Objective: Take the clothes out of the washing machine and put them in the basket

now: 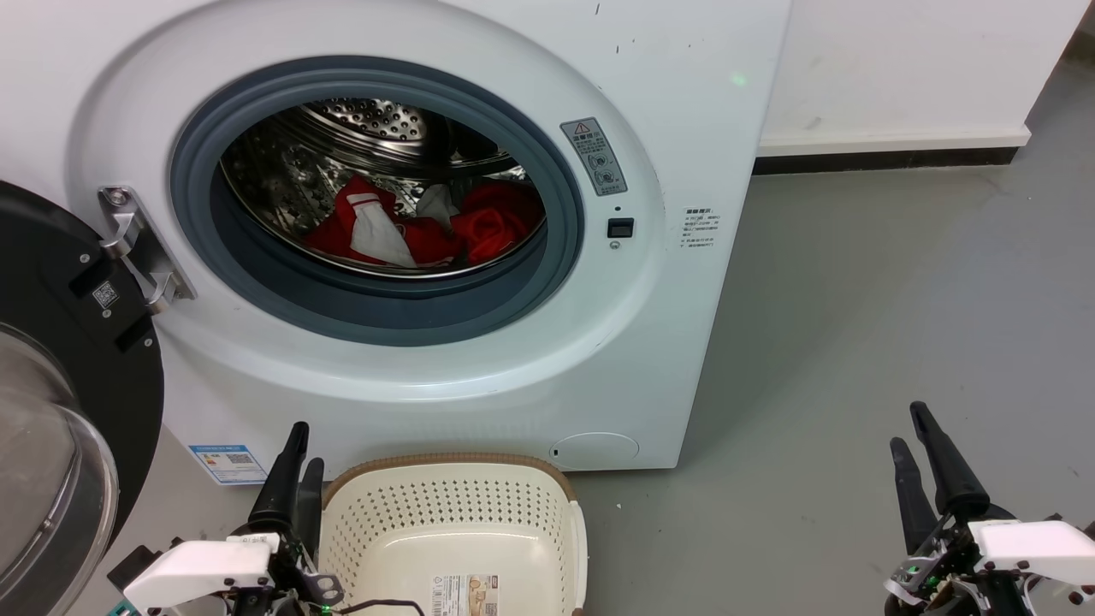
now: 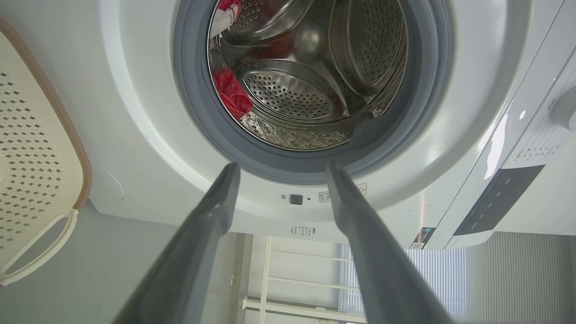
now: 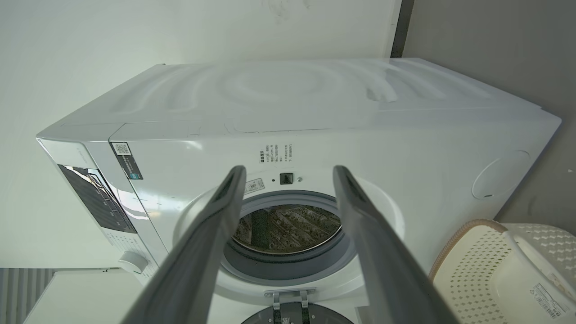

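The washing machine (image 1: 667,282) stands with its porthole open. The clothes (image 1: 479,227), red with pale parts, lie heaped at the bottom of the steel drum; in the left wrist view a fold of the red clothes (image 2: 231,92) shows inside the drum. The basket (image 1: 385,479) sits on the floor right in front of the machine, with nothing in it. My left gripper (image 1: 306,445) is open and empty, held well above the basket. My right gripper (image 1: 907,425) is open and empty, high over the floor well right of the machine. Both wrist views look at the machine between spread fingers.
The black-framed glass door (image 1: 60,359) hangs open at the left, on its hinge (image 1: 141,248). Grey floor (image 1: 855,342) stretches right of the machine to a white wall with a dark skirting (image 1: 890,158).
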